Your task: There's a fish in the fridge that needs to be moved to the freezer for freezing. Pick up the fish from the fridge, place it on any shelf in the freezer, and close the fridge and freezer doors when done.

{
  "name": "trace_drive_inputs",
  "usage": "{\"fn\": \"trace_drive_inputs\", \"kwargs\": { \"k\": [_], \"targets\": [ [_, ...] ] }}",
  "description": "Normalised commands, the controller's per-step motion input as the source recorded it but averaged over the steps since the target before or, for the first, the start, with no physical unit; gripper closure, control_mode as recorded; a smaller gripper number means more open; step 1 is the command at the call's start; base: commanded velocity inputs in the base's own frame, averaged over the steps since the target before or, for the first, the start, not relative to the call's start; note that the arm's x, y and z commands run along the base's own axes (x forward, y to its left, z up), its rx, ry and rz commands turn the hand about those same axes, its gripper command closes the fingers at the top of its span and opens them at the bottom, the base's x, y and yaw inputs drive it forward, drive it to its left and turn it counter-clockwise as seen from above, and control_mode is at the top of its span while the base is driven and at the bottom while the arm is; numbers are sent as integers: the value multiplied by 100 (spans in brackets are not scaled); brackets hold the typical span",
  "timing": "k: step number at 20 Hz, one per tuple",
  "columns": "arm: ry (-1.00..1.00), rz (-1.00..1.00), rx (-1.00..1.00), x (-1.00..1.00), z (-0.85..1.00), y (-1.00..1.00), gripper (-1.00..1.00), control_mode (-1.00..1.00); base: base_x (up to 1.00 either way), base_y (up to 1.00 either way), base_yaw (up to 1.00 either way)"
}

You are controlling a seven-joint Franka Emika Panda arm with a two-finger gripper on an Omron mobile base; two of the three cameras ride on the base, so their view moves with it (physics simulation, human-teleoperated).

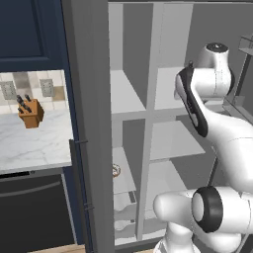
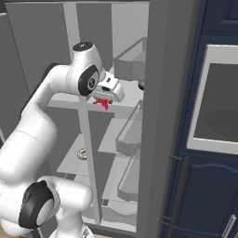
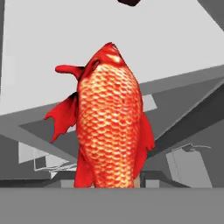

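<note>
Clamped on the scaly red-orange fish, the white arm's two-finger gripper reaches into the tall grey side-by-side unit in the right base view, the fish hanging just under the hand at the level of an upper white shelf of the fridge; a round tan doughnut-like item lies on a lower shelf. From the left base view, the arm hides the hand, both compartments stand open, and a wooden knife block sits on the marble counter (well apart from the unit). Seen from the hand, the fish rises lengthwise, its lower end gripped, above pale shelves.
</note>
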Motion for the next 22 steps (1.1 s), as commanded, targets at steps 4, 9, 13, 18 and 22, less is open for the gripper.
{"fn": "trace_drive_inputs", "kwargs": {
  "k": [4, 9, 13, 18, 22],
  "targets": [
    [3, -14, 2, -80, 47, 28, 100, -100, 0, 0, 0],
    [12, -17, 3, -61, 35, 28, 100, -100, 0, 0, 0],
    [6, -9, 8, -51, -5, 8, 100, -100, 0, 0, 0],
    [0, 0, 0, 0, -1, 0, 100, -100, 0, 0, 0],
    [0, 0, 0, 0, 0, 0, 100, -100, 0, 0, 0]
  ]
}}
